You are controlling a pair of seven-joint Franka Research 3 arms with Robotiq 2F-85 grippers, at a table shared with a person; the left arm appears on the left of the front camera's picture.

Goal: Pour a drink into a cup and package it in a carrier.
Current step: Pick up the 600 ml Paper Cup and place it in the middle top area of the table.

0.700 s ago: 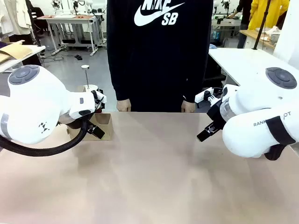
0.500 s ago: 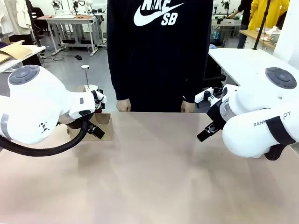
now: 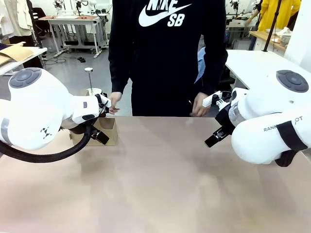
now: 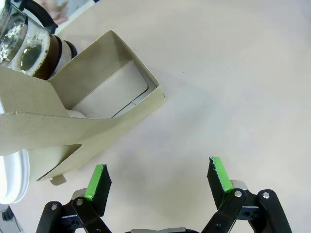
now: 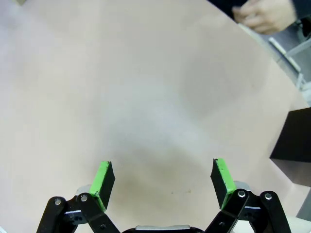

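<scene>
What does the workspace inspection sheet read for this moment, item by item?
Surface: plain beige table.
Job's things: cardboard carrier standing on the table; jug of dark drink next to it.
Clutter: black box.
Grippers: left gripper open, empty, near the carrier; right gripper open, empty, over the table.
Cables: black hose looping under the left arm.
Surroundings: person at the far edge; benches behind.

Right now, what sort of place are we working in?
Probably a robotics lab or workshop: a person stands across the tan table, and behind are metal-legged workbenches with gear on a grey floor, plus a white bench.
</scene>
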